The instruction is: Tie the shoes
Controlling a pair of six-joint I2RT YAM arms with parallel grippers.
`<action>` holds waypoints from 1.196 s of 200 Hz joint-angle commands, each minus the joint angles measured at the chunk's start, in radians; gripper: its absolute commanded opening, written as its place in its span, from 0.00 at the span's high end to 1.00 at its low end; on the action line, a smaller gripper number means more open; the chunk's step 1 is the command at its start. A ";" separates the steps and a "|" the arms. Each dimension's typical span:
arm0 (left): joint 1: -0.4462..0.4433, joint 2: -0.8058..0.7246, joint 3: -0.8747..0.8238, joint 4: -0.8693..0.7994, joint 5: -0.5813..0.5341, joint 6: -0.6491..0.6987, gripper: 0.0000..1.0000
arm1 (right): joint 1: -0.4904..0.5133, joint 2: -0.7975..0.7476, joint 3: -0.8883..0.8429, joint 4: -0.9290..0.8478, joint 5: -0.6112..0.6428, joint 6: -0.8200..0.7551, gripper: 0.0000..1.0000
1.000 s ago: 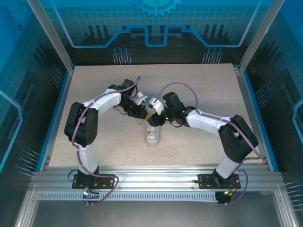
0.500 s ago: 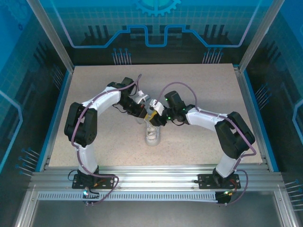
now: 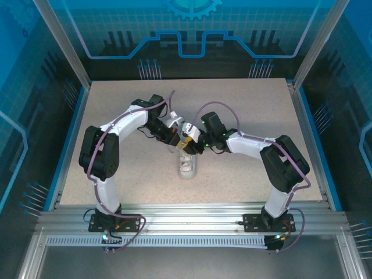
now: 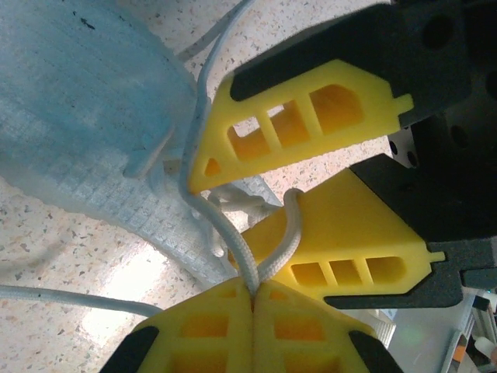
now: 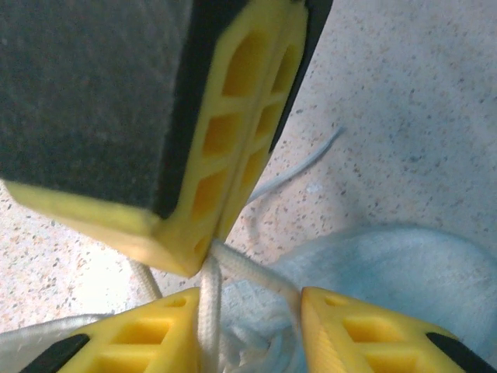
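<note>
The white shoe (image 3: 187, 166) stands mid-table, toe away from the arms' bases, with both grippers meeting over its laces. My left gripper (image 3: 180, 139) is shut on a loop of white lace (image 4: 237, 241), pinched at its yellow fingertips (image 4: 254, 291). My right gripper (image 3: 189, 145) is open just below and beside it. Its fingers (image 5: 132, 334) straddle the two strands of that loop (image 5: 208, 311), one strand lying along each finger. In the left wrist view the right gripper's spread yellow fingers (image 4: 295, 124) frame the loop. The shoe's knit upper (image 5: 404, 272) lies under both.
A loose lace end (image 5: 299, 167) trails over the speckled tabletop (image 3: 261, 110) beyond the shoe. Aluminium frame posts and blue panels enclose the table. Both arms bend inward, their elbows (image 3: 96, 154) out near the table's sides.
The right gripper has dropped a little and closed slightly round the loop, its elbow drawing in. The left gripper has kept its hold and hardly moved.
</note>
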 commanded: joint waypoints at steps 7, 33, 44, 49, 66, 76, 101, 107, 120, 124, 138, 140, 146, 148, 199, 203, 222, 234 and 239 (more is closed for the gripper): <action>0.005 -0.009 0.026 -0.056 0.036 0.042 1.00 | -0.010 0.004 -0.003 0.060 -0.014 -0.061 0.64; 0.005 -0.013 0.024 -0.054 0.045 0.043 1.00 | -0.010 0.009 -0.007 0.074 -0.065 -0.104 0.67; 0.005 -0.013 0.027 -0.059 0.044 0.047 1.00 | -0.010 0.011 -0.008 0.071 -0.097 -0.122 0.71; 0.005 -0.013 0.027 -0.061 0.044 0.049 1.00 | -0.009 0.010 -0.012 0.070 -0.112 -0.132 0.72; 0.005 -0.015 0.031 -0.066 0.048 0.057 1.00 | -0.005 0.008 -0.028 0.083 -0.142 -0.158 0.78; 0.005 -0.016 0.033 -0.071 0.049 0.063 1.00 | 0.002 0.008 -0.036 0.093 -0.134 -0.165 0.78; 0.005 -0.017 0.038 -0.084 0.043 0.071 1.00 | 0.014 0.007 -0.036 0.073 -0.105 -0.188 0.88; 0.005 -0.018 0.038 -0.082 0.041 0.070 1.00 | 0.015 0.004 -0.037 0.070 -0.107 -0.190 0.93; 0.005 -0.022 0.035 -0.078 0.034 0.069 1.00 | 0.015 -0.008 -0.041 0.058 -0.123 -0.192 1.00; 0.005 -0.024 0.034 -0.076 0.030 0.069 1.00 | 0.015 -0.013 -0.043 0.054 -0.129 -0.188 1.00; 0.005 -0.033 0.027 -0.060 0.017 0.063 1.00 | 0.014 -0.037 -0.049 0.030 -0.150 -0.170 1.00; 0.005 -0.035 0.026 -0.058 0.015 0.062 1.00 | 0.014 -0.041 -0.051 0.026 -0.155 -0.167 1.00; 0.006 -0.039 0.023 -0.051 0.011 0.060 1.00 | 0.014 -0.049 -0.053 0.016 -0.164 -0.162 1.00; 0.005 -0.041 0.022 -0.048 0.010 0.059 1.00 | 0.014 -0.051 -0.054 0.011 -0.169 -0.159 1.00; 0.005 -0.083 -0.024 0.046 -0.062 0.039 1.00 | 0.005 -0.083 -0.004 -0.192 -0.310 -0.080 1.00; 0.005 -0.087 -0.032 0.062 -0.069 0.036 1.00 | 0.003 -0.086 -0.001 -0.200 -0.325 -0.066 1.00; 0.002 -0.123 -0.076 0.140 -0.090 0.010 1.00 | -0.014 -0.093 0.012 -0.204 -0.398 0.040 1.00; -0.002 -0.145 -0.112 0.208 -0.087 -0.013 1.00 | -0.028 -0.082 0.029 -0.203 -0.436 0.142 1.00; -0.006 -0.155 -0.128 0.238 -0.086 -0.025 1.00 | -0.034 -0.073 0.039 -0.202 -0.458 0.188 1.00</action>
